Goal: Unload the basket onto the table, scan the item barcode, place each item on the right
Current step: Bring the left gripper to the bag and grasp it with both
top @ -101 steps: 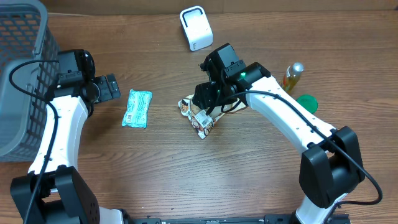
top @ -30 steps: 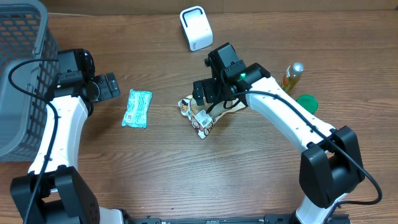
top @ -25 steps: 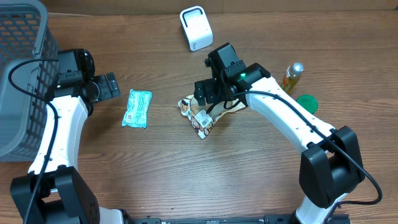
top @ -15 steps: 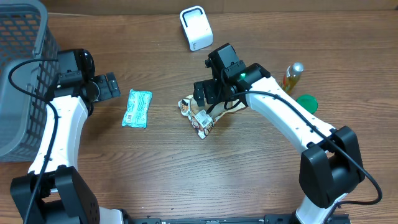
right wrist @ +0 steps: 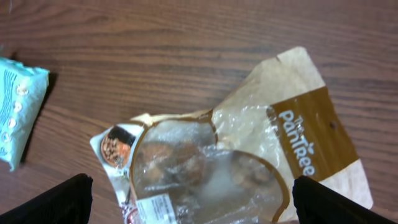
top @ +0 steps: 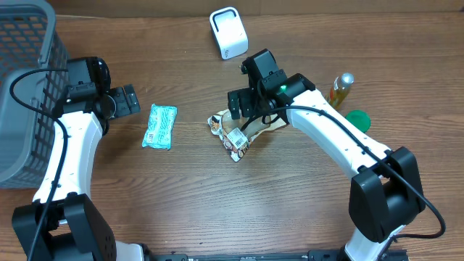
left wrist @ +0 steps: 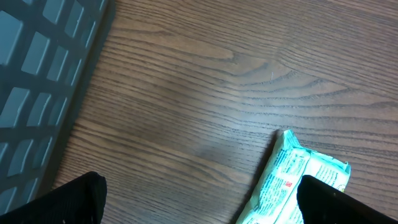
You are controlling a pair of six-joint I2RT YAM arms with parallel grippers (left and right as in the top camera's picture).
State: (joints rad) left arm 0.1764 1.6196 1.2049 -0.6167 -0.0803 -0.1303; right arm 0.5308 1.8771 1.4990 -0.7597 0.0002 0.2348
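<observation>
A brown and clear bread bag (top: 233, 135) lies flat at the table's middle, a white label (top: 235, 138) on its near end. My right gripper (top: 243, 109) hovers open just above its far end, touching nothing. In the right wrist view the bag (right wrist: 249, 155) fills the space between the spread fingertips (right wrist: 65, 199), with the label (right wrist: 155, 208) at the bottom edge. A teal packet (top: 159, 126) lies to the left. My left gripper (top: 130, 100) stands open beside it, apart from it. In the left wrist view the packet (left wrist: 298, 180) reaches under the right fingertip.
A white box-shaped device (top: 228, 32) stands at the far middle. A grey basket (top: 22, 87) fills the far left corner. A small yellow bottle (top: 341, 88) and a green lid (top: 357, 119) sit to the right of the bag.
My right gripper, earlier half open above the bread bag, has opened wide and shifted a little at the same height. The bag lies still. The left arm has not moved.
</observation>
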